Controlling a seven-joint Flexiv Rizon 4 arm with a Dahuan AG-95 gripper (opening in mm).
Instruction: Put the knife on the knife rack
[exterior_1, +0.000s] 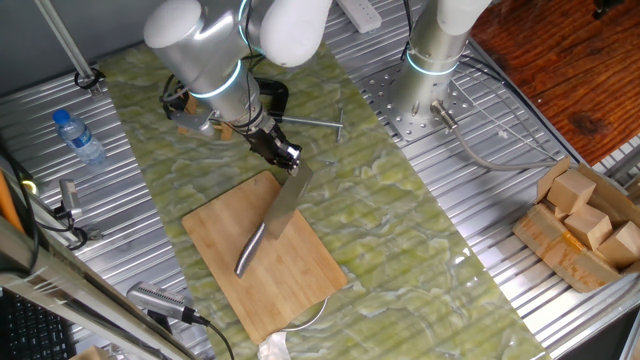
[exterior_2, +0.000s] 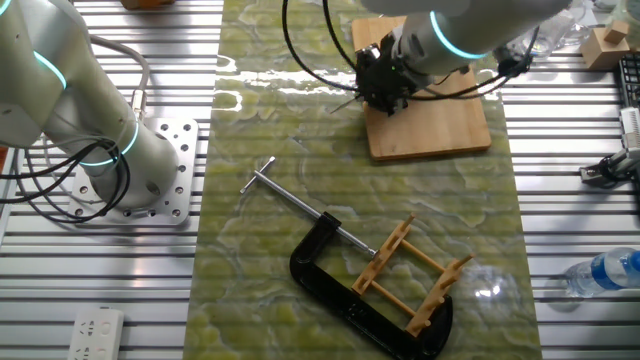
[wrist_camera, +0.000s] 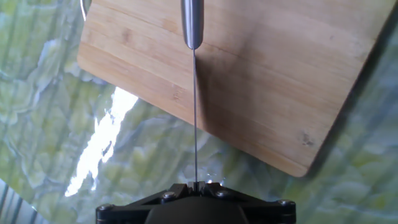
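My gripper (exterior_1: 286, 156) is shut on the far end of the knife's blade (exterior_1: 287, 204). The knife is a cleaver with a grey blade and a silver handle (exterior_1: 250, 252), slanting over the bamboo cutting board (exterior_1: 300, 275). In the hand view the blade (wrist_camera: 194, 112) shows edge-on as a thin line from my gripper (wrist_camera: 194, 185) up to the handle (wrist_camera: 192, 22). The knife rack (exterior_2: 410, 275), light wood with dowel pegs, lies on the green mat inside the black C-clamp (exterior_2: 330, 275), well apart from my gripper (exterior_2: 385, 92).
The C-clamp's steel bar (exterior_2: 295, 200) juts toward the second robot base. A second robot base (exterior_2: 140, 170) stands at the mat's side. A water bottle (exterior_1: 78, 137) and a box of wooden blocks (exterior_1: 585, 220) sit on the metal table.
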